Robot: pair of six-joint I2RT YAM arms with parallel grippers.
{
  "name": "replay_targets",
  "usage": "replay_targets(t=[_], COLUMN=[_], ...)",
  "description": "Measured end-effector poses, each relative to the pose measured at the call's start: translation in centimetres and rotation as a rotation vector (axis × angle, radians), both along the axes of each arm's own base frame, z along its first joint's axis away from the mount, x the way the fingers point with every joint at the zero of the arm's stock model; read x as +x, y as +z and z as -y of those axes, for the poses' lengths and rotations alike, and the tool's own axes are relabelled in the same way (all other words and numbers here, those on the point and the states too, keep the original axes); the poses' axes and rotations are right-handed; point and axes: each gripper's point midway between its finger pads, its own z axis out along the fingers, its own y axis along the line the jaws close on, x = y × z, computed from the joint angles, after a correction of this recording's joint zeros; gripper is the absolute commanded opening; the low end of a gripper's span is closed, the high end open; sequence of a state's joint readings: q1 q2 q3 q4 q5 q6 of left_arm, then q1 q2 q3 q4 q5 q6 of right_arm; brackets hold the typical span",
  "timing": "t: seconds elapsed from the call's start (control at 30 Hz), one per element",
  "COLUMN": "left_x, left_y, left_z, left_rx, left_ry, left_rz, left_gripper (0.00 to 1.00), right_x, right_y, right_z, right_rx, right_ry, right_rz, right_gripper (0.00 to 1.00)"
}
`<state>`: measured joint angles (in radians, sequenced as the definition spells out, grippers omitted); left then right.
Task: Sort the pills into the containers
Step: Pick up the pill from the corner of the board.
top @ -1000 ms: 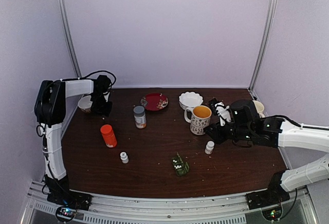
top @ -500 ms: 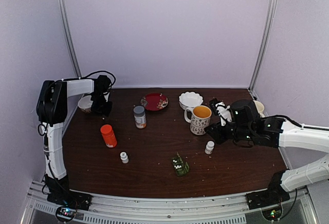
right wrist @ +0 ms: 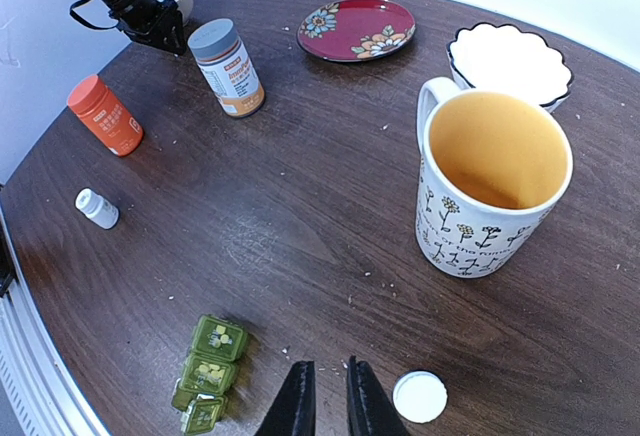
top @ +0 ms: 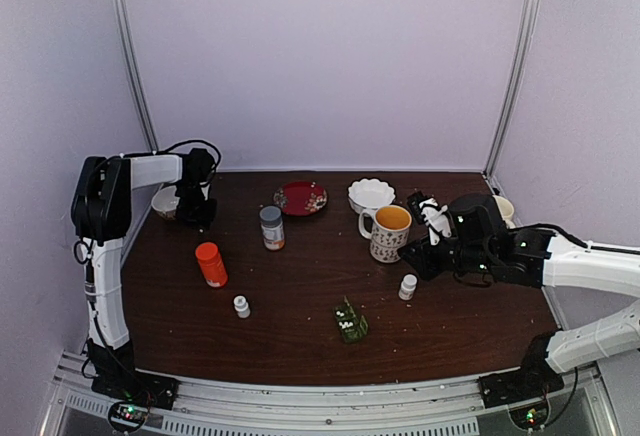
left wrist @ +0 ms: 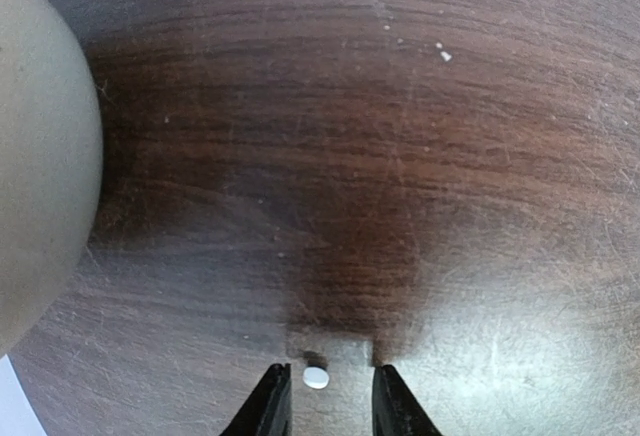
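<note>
We see the left gripper [left wrist: 322,406] low over the tabletop [left wrist: 400,156], jaws parted, one round white pill [left wrist: 316,378] lying flat between its fingertips, not gripped, a pale bowl [left wrist: 40,156] to its left. Right gripper [right wrist: 327,401] hovers with jaws nearly closed, holding nothing; the green pill box [right wrist: 207,373] sits just left of it, long axis running near-to-far, lid marks unreadable. White bottle cap [right wrist: 420,396] just right.

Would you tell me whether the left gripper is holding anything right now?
Not yet: a pill lies on the table between its fingers, untouched.
</note>
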<state>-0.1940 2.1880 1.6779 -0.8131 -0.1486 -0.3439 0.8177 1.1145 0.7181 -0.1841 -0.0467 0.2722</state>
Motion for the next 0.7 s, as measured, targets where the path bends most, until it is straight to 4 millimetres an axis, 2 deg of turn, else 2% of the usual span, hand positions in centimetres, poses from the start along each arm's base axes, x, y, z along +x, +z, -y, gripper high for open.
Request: replay_targets(t=[0.57, 0.7], left_x=[0.0, -0.16], left_y=[-0.08, -0.76], left_z=[-0.09, -0.05], left_rx=[-0.029, -0.033], left_ry=[0.033, 0.033], left_rz=[-0.002, -0.018], left_gripper=[0.3, 0.29], right_x=[-0.14, -0.21], right_y=[0.42, 0.59], right_z=[0.15, 0.23], right_rx=[0.002, 0.002], right_ry=[0.004, 0.006], right_rz=[0.011, 0.016], right_gripper=[0.13, 0.13])
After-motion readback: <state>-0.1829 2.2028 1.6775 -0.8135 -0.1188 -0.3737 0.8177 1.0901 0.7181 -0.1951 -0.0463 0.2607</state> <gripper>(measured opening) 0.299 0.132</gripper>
